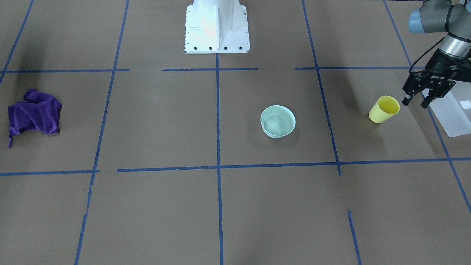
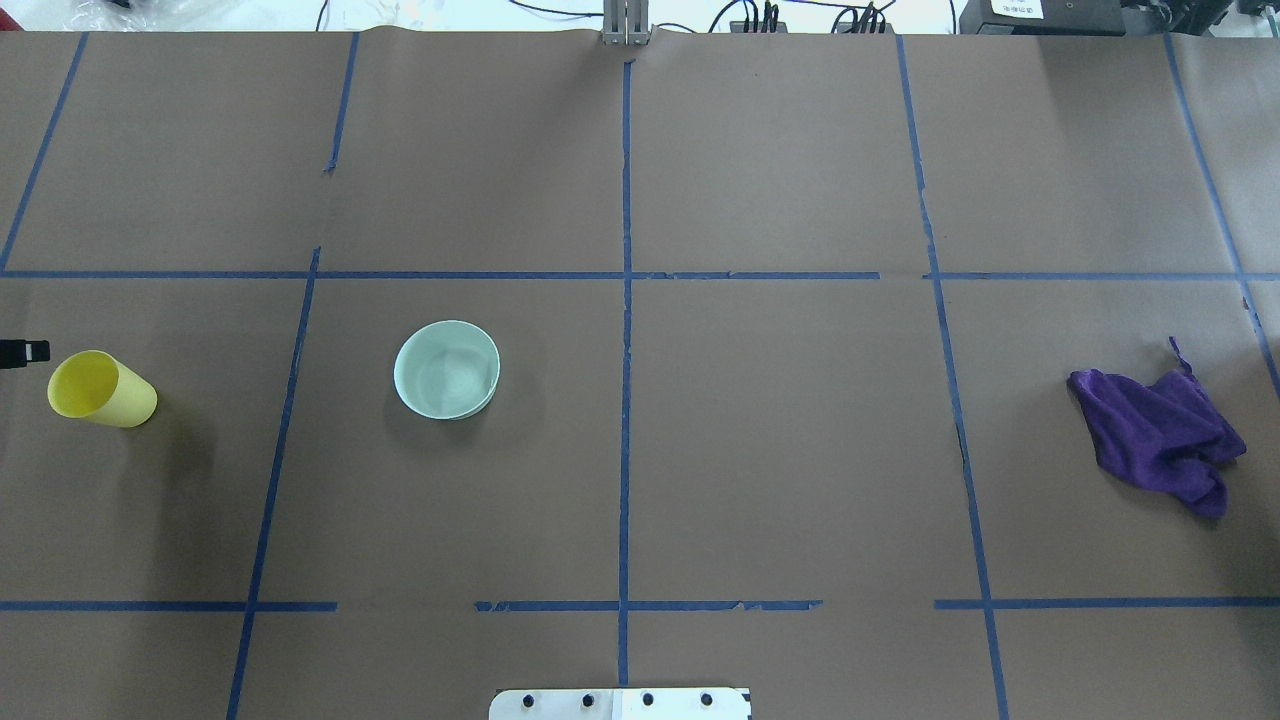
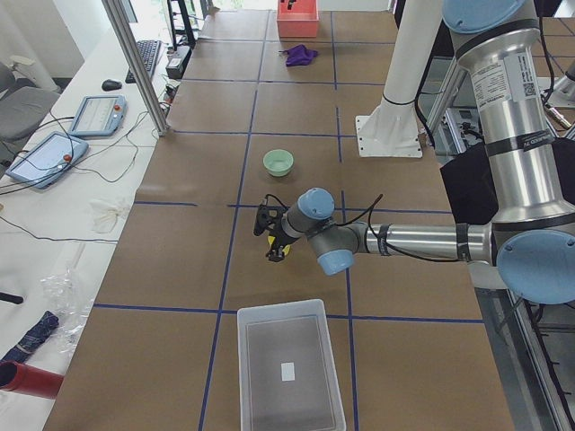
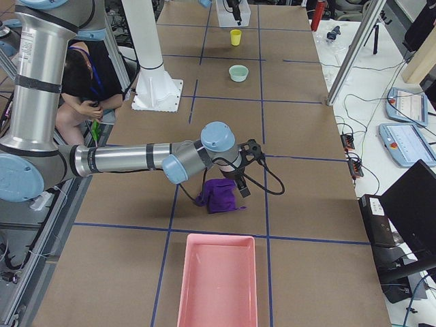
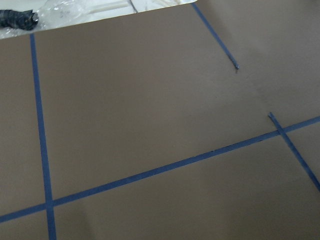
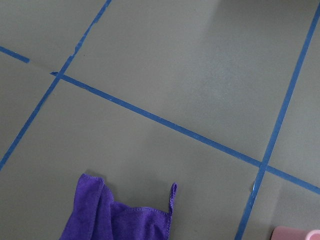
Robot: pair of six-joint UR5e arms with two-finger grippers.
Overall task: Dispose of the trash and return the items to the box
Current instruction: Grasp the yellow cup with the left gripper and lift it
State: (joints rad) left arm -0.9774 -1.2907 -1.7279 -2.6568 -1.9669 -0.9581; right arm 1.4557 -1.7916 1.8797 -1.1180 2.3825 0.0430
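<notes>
**A:** Where is the small bright yellow tapered plastic cup (image 1: 384, 109)?

**B:** It stands mouth-up on the brown paper-covered table (image 1: 257, 206), near the large translucent frosted-white plastic bin (image 1: 454, 112) but not in it. The left gripper (image 1: 414, 103) hangs between the two, close to the cup's rim. Its fingers are spread wide and hold nothing.

**A:** And the right gripper (image 4: 240, 180)?

**B:** It shows only in a side view, above the crumpled purple cloth (image 4: 221, 195). It is spread wide.

**A:** What could spoil the pick?

**B:** The cup looks light and empty, so a finger meeting the rim off-centre would likely tip it and send it rolling. The tapered wall may also slide out of a loose pinch. A low carry could clip the bin's wall.
</notes>
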